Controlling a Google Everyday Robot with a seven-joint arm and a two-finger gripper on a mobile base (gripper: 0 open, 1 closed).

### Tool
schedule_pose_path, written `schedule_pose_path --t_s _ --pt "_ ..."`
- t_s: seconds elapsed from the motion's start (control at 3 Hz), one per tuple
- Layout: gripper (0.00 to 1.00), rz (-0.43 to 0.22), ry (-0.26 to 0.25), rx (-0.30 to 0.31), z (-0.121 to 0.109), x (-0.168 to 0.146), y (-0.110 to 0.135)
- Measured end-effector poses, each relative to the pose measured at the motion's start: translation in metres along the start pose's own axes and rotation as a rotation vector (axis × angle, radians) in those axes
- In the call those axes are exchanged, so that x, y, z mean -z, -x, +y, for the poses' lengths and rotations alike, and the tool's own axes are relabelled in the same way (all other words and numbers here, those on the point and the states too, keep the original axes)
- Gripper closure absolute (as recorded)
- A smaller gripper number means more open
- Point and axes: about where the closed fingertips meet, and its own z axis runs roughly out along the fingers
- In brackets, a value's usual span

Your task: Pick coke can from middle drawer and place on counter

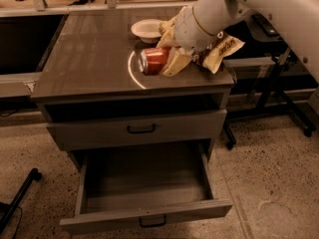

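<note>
The coke can [153,60] is red with a silver end facing left. It lies on its side in my gripper [167,59], which is shut on it just above the counter [89,63], over the curved white reflection. My white arm reaches in from the upper right. The middle drawer [144,218] is pulled open at the bottom of the cabinet and looks empty inside.
A white bowl [147,30] stands at the back of the counter. A brown-and-cream chip bag [222,49] lies at the counter's right, partly behind my arm. A shut drawer front [139,129] sits above the open one. A black stand's legs [289,108] are on the right.
</note>
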Motion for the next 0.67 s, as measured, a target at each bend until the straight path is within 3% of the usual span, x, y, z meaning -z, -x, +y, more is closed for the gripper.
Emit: schedule_pose_path --t_s 0.33,0.67 --pt "1.00 -0.015 -0.010 -0.136 -0.022 -0.015 -0.013" --pt "0.82 -0.019 -0.001 -0.256 -0.039 -0.030 -0.030"
